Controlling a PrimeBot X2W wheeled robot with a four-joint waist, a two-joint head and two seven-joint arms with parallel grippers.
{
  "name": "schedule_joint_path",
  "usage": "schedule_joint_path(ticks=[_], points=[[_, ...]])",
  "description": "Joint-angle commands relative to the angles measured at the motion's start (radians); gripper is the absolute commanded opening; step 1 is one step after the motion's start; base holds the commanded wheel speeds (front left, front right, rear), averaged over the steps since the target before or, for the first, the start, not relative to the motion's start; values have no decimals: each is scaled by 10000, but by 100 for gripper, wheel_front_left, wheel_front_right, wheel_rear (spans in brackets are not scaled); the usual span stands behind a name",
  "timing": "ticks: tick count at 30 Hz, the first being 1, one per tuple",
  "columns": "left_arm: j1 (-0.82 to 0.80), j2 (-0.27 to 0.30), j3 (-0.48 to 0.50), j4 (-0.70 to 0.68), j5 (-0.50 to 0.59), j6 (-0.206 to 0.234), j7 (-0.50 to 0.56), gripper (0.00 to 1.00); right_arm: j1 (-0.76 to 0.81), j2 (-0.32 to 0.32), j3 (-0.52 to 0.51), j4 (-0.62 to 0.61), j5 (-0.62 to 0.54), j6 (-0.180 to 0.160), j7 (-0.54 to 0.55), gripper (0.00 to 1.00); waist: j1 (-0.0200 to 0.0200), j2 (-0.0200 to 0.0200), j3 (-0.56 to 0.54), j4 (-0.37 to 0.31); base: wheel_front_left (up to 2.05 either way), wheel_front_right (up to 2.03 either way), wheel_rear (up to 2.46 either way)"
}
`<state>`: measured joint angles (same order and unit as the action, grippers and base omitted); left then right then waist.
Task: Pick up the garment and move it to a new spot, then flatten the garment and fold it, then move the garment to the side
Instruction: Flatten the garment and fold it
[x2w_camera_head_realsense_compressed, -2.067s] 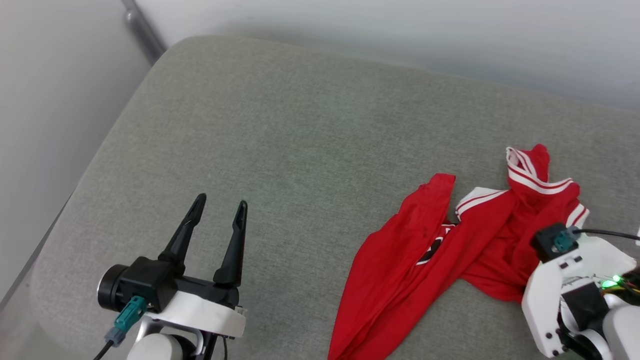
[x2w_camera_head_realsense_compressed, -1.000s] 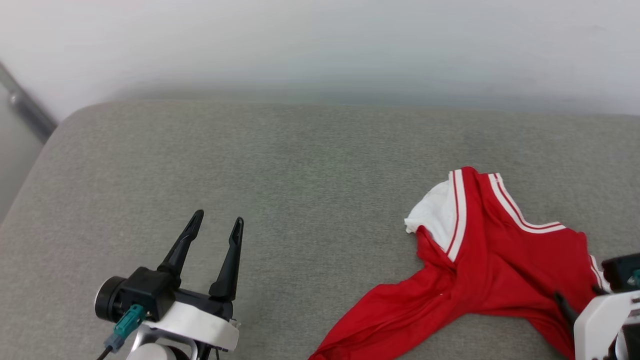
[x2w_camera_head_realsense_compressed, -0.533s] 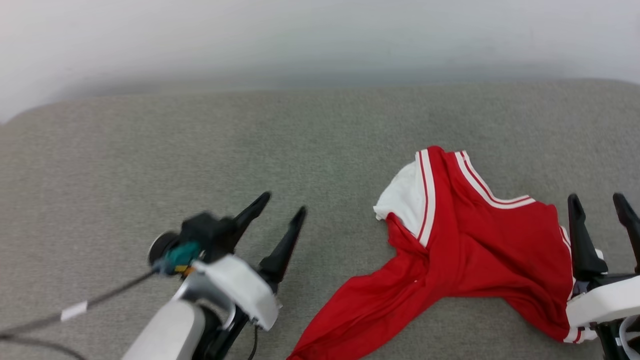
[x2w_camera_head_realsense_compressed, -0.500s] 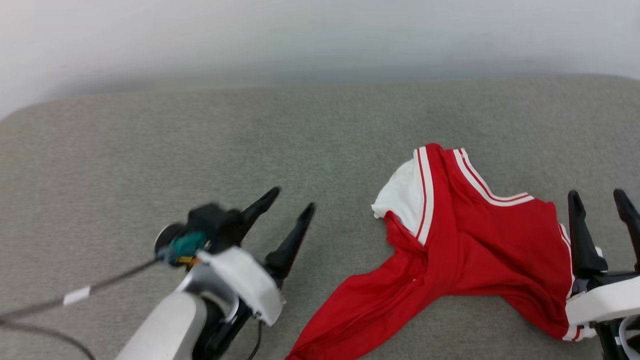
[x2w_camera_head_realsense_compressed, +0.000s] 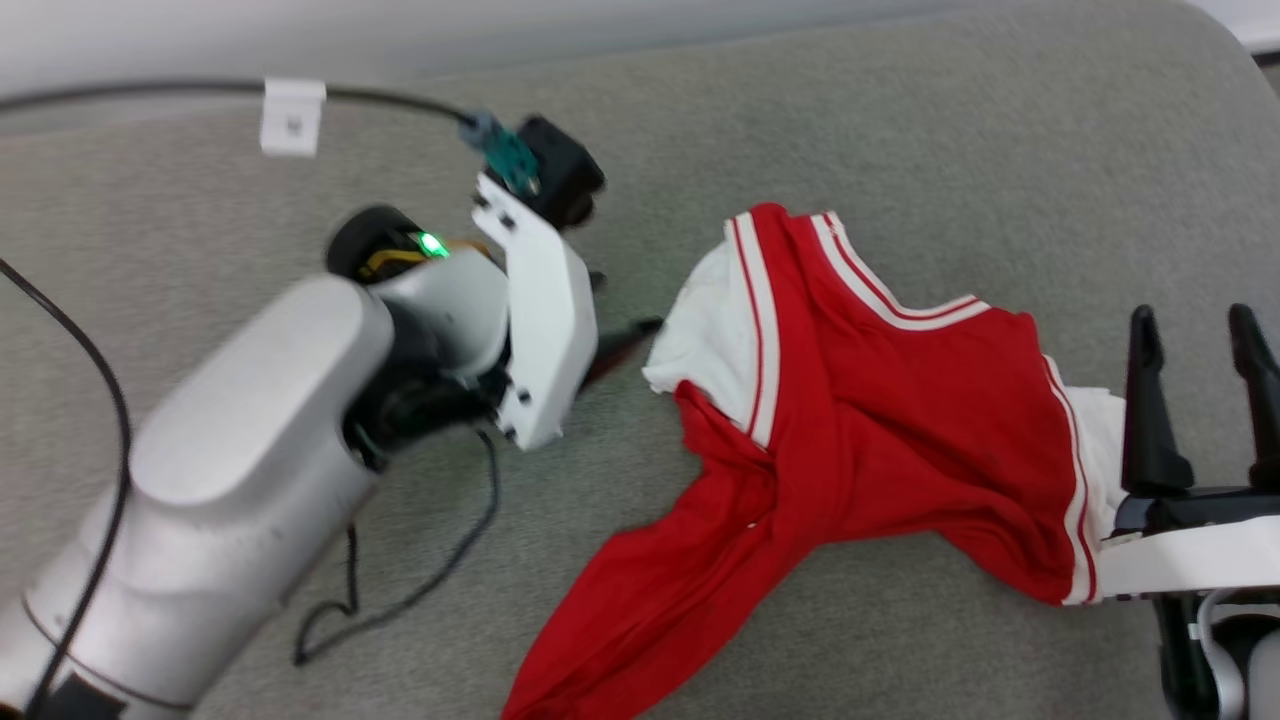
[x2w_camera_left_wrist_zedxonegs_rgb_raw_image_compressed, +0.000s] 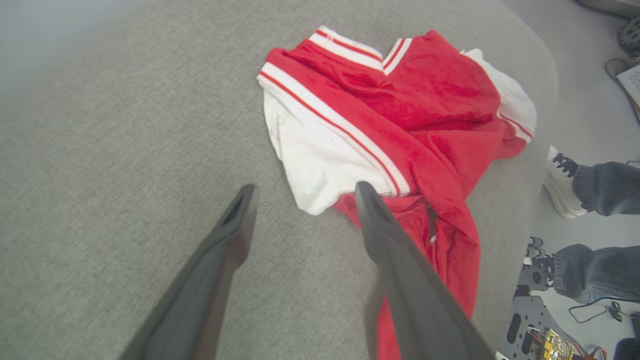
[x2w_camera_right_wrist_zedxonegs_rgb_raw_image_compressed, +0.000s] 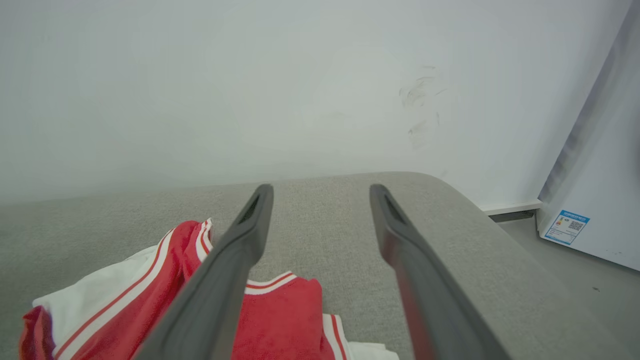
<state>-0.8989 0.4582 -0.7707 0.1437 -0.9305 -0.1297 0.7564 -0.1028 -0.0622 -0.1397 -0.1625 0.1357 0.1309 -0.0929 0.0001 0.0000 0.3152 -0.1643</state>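
Observation:
The garment (x2w_camera_head_realsense_compressed: 880, 430) is a red shirt with white sleeves and striped trim, lying crumpled on the grey cushion (x2w_camera_head_realsense_compressed: 800, 120). My left gripper (x2w_camera_head_realsense_compressed: 622, 303) reaches in from the left, its fingers mostly hidden behind the white wrist. In the left wrist view that gripper (x2w_camera_left_wrist_zedxonegs_rgb_raw_image_compressed: 305, 192) is open, its fingers straddling the lower corner of the white sleeve (x2w_camera_left_wrist_zedxonegs_rgb_raw_image_compressed: 315, 155), with the garment (x2w_camera_left_wrist_zedxonegs_rgb_raw_image_compressed: 410, 110) spread beyond. My right gripper (x2w_camera_head_realsense_compressed: 1195, 335) stands open just past the garment's right edge, holding nothing. The right wrist view has this gripper (x2w_camera_right_wrist_zedxonegs_rgb_raw_image_compressed: 321, 190) above the garment (x2w_camera_right_wrist_zedxonegs_rgb_raw_image_compressed: 280, 320).
The left arm's black cable (x2w_camera_head_realsense_compressed: 400, 590) trails on the cushion. Beyond the cushion's edge are a person's legs (x2w_camera_left_wrist_zedxonegs_rgb_raw_image_compressed: 600, 187), a white shoe (x2w_camera_left_wrist_zedxonegs_rgb_raw_image_compressed: 560, 185) and electronics on the floor (x2w_camera_left_wrist_zedxonegs_rgb_raw_image_compressed: 540, 330). A white wall and a labelled white cabinet (x2w_camera_right_wrist_zedxonegs_rgb_raw_image_compressed: 600, 200) stand behind.
The head view has shifted. My left arm has swung forward and to the right, bringing its open fingers to the white sleeve. The right gripper has opened by the garment's right edge.

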Motion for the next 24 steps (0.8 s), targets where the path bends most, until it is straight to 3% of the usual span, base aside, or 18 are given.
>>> schedule_joint_path(ticks=[1,6,17,18,19,24], points=[[-372,161,-93,245,-123,4,294,100,-150,84,118,95,-68,-3,-79,100,-1,0,491,-540,0,0,0],[-1118,50,-527,1110,-569,2,1051,100,-210,119,385,528,-217,-3,-301,100,-1,0,856,-1022,0,0,0],[-1575,-314,-1421,2642,-290,3,658,100,-440,132,660,1132,140,-3,-831,100,-1,0,1473,-1552,0,0,0],[-1526,-306,-1577,2698,-339,1,691,91,-422,134,657,1161,132,-3,-849,100,-1,0,1493,-1550,0,0,0],[-1459,-277,-1771,2678,-427,1,717,0,-414,133,649,1188,132,-3,-871,100,-1,0,1514,-1538,0,0,0],[-1437,25,-2119,2661,-561,3,237,0,-500,134,569,1257,68,-3,-908,100,-1,0,1513,-1376,0,0,0]])
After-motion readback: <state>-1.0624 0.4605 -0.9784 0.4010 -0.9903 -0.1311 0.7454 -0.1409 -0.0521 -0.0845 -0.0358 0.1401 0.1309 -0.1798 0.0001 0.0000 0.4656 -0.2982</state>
